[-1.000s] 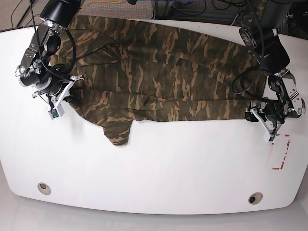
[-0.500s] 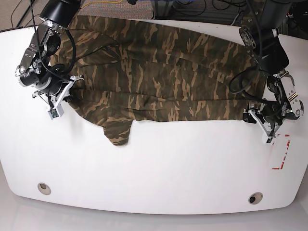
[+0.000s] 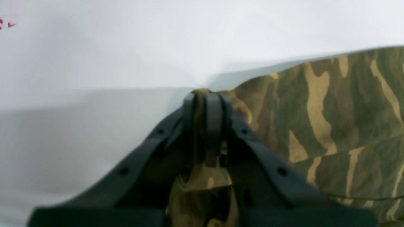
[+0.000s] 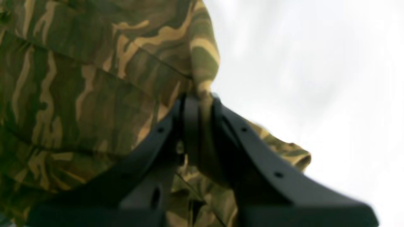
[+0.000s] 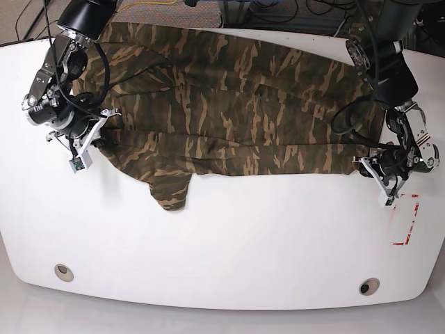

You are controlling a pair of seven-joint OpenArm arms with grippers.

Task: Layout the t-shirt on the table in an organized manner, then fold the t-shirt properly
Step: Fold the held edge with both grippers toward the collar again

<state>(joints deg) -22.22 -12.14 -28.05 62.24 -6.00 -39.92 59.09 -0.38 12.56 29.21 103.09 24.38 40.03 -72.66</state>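
The camouflage t-shirt (image 5: 229, 104) lies spread across the far half of the white table (image 5: 222, 243), one sleeve (image 5: 170, 189) hanging toward the front. My left gripper (image 5: 366, 165), at the base view's right, is shut on the shirt's corner (image 3: 203, 94); cloth shows between its fingers (image 3: 214, 119). My right gripper (image 5: 103, 129), at the base view's left, is shut on the shirt's left edge, with a fold of cloth (image 4: 203, 91) pinched between its fingers (image 4: 189, 116). My left gripper sits low over the table, my right gripper higher.
A red-and-white tape mark (image 5: 410, 223) lies at the right, close to my left gripper. Two round grommet holes (image 5: 63, 271) (image 5: 368, 286) sit near the front edge. Cables and dark gear (image 5: 278, 10) lie beyond the far edge.
My left gripper has closed on the shirt's corner. My right gripper has barely moved. The shirt lies much as before.
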